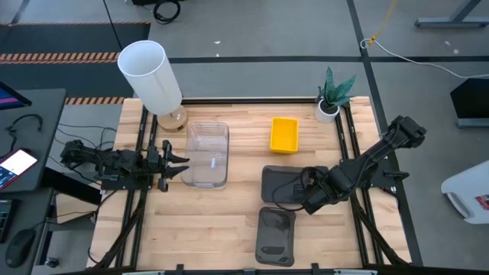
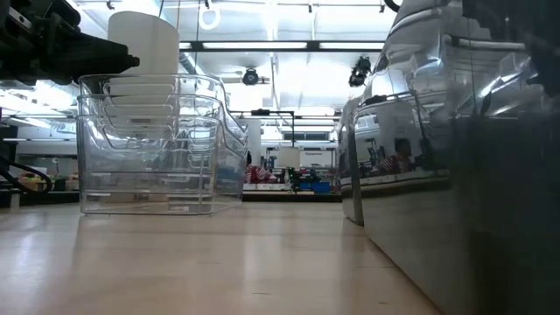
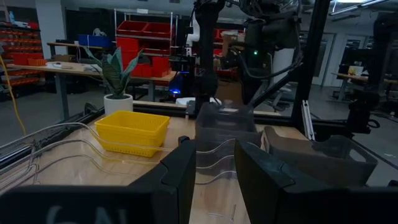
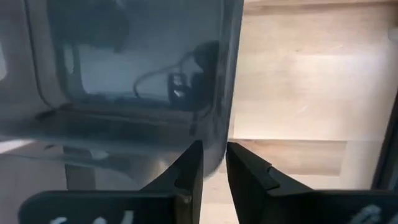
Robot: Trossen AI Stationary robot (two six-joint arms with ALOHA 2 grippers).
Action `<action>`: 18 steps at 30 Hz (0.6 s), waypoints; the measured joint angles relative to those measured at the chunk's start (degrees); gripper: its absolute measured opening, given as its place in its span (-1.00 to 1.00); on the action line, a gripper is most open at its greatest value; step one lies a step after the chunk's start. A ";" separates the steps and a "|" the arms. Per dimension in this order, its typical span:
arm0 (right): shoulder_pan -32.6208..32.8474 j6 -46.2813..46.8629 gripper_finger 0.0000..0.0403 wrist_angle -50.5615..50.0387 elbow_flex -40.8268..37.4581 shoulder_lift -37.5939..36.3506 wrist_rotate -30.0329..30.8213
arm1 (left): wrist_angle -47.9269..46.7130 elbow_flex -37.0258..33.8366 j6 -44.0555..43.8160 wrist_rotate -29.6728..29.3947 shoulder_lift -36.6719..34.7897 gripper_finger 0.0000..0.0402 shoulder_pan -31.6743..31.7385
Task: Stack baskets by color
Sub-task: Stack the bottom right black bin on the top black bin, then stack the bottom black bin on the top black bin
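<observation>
Smoky grey basket (image 1: pixel 284 185) is sitting mid-table under the right gripper (image 1: pixel 312 200), whose narrowly parted fingers are straddling its rim, apparently releasing. Next, another grey basket (image 1: pixel 276 234) nearby needs stacking. Left gripper (image 1: pixel 174 164) is waiting half-open beside the clear baskets (image 1: pixel 208 155).

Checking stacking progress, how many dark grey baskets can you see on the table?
2: one dark grey basket at the right gripper, another near the front edge. More may be nested inside.
</observation>
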 joint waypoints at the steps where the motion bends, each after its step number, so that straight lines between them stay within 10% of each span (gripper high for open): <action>1: -0.31 -1.13 -0.61 -0.05 0.14 -0.32 -0.11 | 0.00 0.00 0.00 0.00 0.00 -0.42 -0.02; 9: -3.50 -14.42 -0.49 -4.30 2.84 -3.35 1.24 | 0.00 0.00 0.00 0.02 0.00 -0.42 -0.02; 18: -7.14 -58.05 -0.46 10.03 2.91 -3.25 6.55 | 0.00 -0.01 0.00 0.01 0.00 -0.42 -0.02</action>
